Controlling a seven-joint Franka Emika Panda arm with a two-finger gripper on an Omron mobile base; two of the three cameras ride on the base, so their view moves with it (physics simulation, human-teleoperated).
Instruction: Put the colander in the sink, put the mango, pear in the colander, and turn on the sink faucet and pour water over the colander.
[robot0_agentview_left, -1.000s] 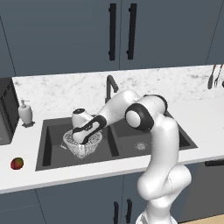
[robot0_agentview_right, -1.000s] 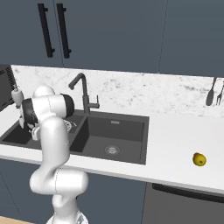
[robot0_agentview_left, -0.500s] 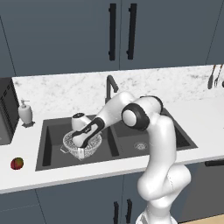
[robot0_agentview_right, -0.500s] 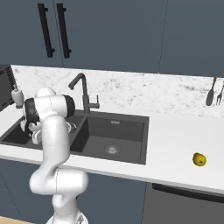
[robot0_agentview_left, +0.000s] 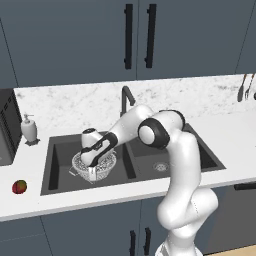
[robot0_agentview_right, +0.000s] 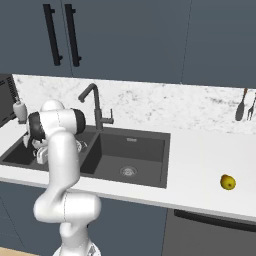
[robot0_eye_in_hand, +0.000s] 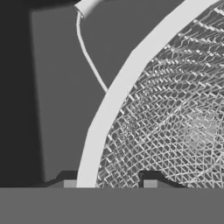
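One colander (robot0_agentview_left: 95, 166) sits low in the left basin of the sink (robot0_agentview_left: 165, 170). The gripper (robot0_agentview_left: 93, 171) has a finger on each side of its white rim; I cannot tell if they squeeze it. This looks like the first step, nearly done. Next it must let go, lift, and fetch the mango (robot0_agentview_left: 19, 187) or the pear (robot0_agentview_right: 228, 182).

Base views flank sink (robot0_agentview_left: 210, 155); hand view close on colander (robot0_eye_in_hand: 175, 131).
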